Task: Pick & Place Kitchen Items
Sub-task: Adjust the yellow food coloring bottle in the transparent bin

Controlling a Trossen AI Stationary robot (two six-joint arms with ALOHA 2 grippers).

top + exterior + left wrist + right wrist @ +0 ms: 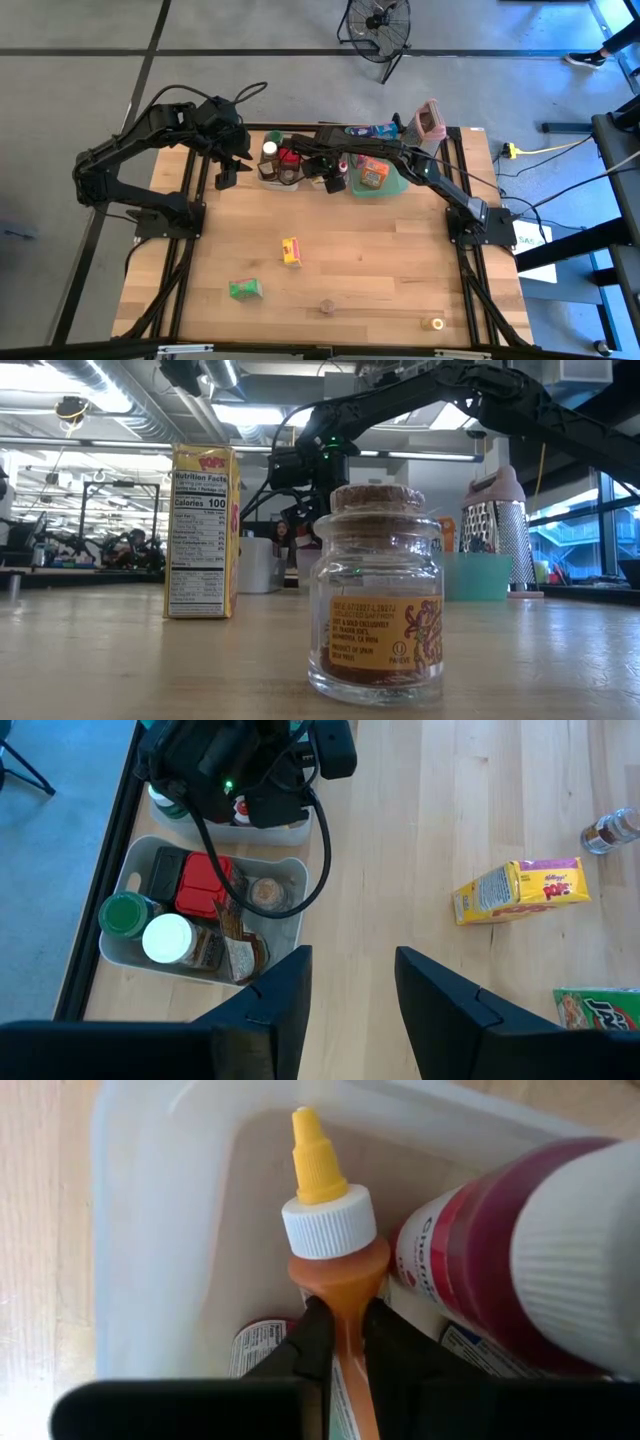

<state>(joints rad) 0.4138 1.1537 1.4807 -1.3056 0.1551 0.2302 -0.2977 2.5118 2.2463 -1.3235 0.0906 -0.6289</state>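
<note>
Right gripper pinches the orange sauce bottle upright over a clear tub, nozzle away from the jaws; left gripper gapes nearby.

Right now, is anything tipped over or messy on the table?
Nothing is spilled. The yellow box and green box sit on the wood, away from the tubs. The right pincer grips an orange squeeze bottle over a tub.

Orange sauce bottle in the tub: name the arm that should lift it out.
Right. The right gripper is already shut on the orange sauce bottle; the left gripper hangs open beside the tubs.
</note>
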